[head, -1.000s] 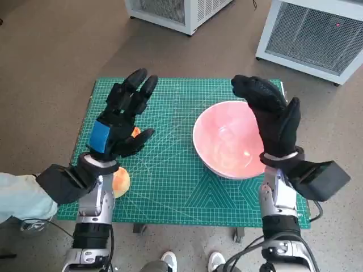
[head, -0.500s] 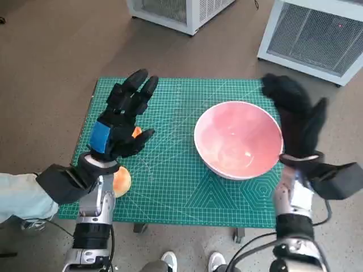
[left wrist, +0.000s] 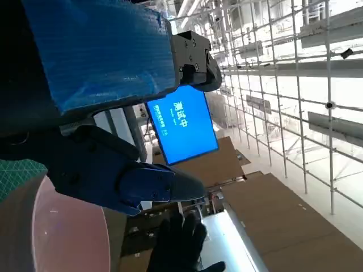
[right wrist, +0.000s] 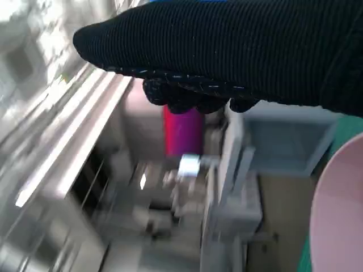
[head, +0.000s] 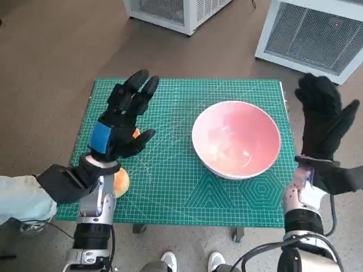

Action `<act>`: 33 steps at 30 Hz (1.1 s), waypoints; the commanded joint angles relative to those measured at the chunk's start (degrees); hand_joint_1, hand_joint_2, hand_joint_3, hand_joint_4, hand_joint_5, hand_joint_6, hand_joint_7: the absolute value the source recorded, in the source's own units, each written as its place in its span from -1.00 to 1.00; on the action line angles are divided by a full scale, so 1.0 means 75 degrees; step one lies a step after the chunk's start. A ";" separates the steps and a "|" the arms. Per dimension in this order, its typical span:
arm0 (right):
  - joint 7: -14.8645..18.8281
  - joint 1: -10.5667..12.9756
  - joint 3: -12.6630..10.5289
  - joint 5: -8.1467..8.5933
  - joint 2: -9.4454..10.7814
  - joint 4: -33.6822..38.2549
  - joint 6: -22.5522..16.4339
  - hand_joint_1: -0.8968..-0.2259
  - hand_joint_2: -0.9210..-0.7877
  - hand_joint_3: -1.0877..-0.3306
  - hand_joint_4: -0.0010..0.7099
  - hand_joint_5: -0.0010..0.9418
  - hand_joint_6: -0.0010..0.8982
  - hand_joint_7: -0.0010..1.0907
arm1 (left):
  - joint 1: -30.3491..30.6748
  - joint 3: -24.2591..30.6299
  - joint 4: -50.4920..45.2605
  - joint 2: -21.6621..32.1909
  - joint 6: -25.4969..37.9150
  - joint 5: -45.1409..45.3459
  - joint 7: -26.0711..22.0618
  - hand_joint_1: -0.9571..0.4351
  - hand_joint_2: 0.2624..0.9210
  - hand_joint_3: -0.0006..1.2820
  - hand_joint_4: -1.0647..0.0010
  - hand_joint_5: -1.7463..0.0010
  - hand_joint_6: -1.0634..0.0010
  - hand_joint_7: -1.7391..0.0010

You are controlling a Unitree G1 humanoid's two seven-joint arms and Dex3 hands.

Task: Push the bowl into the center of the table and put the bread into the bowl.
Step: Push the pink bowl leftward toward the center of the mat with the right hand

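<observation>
The pink bowl (head: 236, 138) stands empty on the right half of the green cutting mat (head: 170, 175). Its rim also shows in the left wrist view (left wrist: 51, 238) and the right wrist view (right wrist: 340, 215). My right hand (head: 323, 122) is raised off the mat's right edge, fingers spread, apart from the bowl. My left hand (head: 122, 122) hovers over the mat's left side, fingers spread and holding nothing. The bread (head: 120, 182), a pale orange roll, lies near the front left corner, mostly hidden under my left wrist. A small orange patch (head: 135, 131) shows beneath the left palm.
Two white grilled cabinets (head: 317, 34) (head: 176, 11) stand on the brown floor beyond the table. A pale sleeve (head: 20, 198) reaches in at the lower left. Feet (head: 190, 262) show below the table's front edge.
My right hand has swung from over the bowl's right rim out to the right, past the mat's edge. The bowl and my left hand have stayed put.
</observation>
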 commanded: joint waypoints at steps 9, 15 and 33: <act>-0.0550 -0.0109 -0.0274 -0.0077 -0.0083 0.1199 0.0742 -0.30 -1.00 -0.43 -0.24 -0.98 -0.69 -0.18 | 0.0075 -0.0016 -0.0017 -0.0006 -0.0111 0.0144 0.0069 -0.42 1.00 -0.57 0.52 1.00 0.84 0.43; -0.0485 -0.0111 -0.0282 -0.0128 0.0036 0.1461 0.1199 -0.31 -1.00 -0.41 -0.23 -0.99 -0.63 -0.28 | 0.0097 -0.0012 -0.0059 0.0023 -0.0082 0.0177 0.0116 -0.42 1.00 -0.57 0.52 1.00 0.84 0.43; 0.0118 -0.0299 -0.0573 0.0189 0.0591 0.1687 0.2736 -0.30 -1.00 -0.40 -0.13 -0.99 -0.40 -0.51 | 0.0209 0.0002 -0.0175 0.0124 -0.0067 0.0265 0.0203 -0.45 1.00 -0.56 0.52 1.00 0.84 0.43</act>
